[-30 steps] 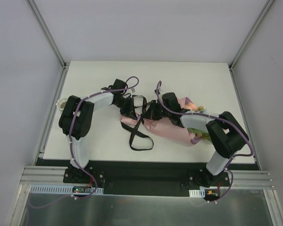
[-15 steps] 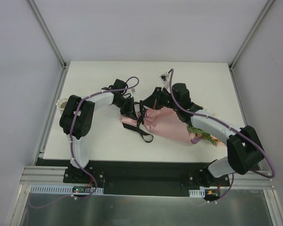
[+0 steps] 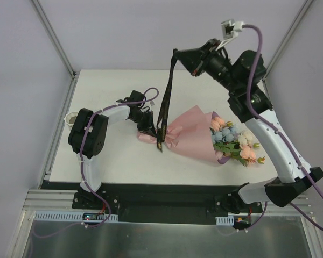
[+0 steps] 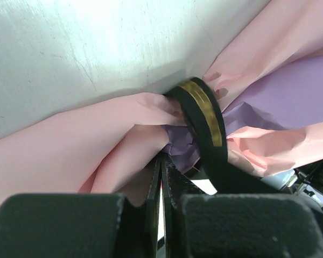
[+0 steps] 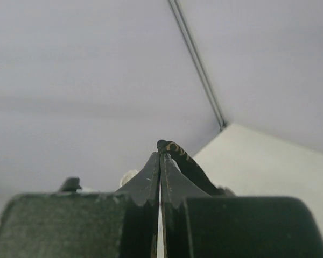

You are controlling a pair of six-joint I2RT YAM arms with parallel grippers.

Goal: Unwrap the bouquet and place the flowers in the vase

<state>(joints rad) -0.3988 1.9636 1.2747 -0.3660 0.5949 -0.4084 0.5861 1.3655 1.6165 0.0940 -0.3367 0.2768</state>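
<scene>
Pulling the tie loose is the step in hand, I judge. My R gripper (image 3: 178, 52), jaws pinched tight on the black ribbon (image 3: 166, 97), is raised high over the middle of the table (image 3: 118, 86). The ribbon runs taut down to the bouquet (image 3: 194, 137), which lies mid-table w/ flowers (image 3: 231, 140) at its near-right end. L gripper (image 3: 148, 129) is closed, seemingly nipping the paper at the narrow left end. Vase (image 3: 71, 116) sits at the left edge, part-hidden. Next: draw the ribbon clear w/o dragging the cone.

High above the table (image 3: 113, 161), my right gripper (image 3: 177, 52) pinched the black ribbon (image 3: 165, 97), which ran down to the bouquet (image 3: 191, 137)'s narrow end, where my closed left gripper (image 3: 149, 129) rested.
</scene>
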